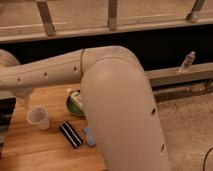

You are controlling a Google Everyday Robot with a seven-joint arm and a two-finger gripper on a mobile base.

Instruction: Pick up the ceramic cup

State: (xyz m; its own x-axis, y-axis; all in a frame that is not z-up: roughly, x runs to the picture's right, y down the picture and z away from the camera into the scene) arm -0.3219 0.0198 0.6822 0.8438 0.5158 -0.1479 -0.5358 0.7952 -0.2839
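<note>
Ceramic cup (38, 117) on wood tbl (30, 150), end effector (25, 99) above

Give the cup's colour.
Whitish cup, camera view; gripper hangs well above its upper left rim.

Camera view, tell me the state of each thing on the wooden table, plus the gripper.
Small whitish tapered ceramic cup: upright on the wooden table, rim up.
Round green plate: flat, something pale on it, partly hidden by the white arm.
Black rectangular block: lying flat.
Small blue item: lying flat beside the block.
Gripper: high at the table's left, well above the cup.
</note>
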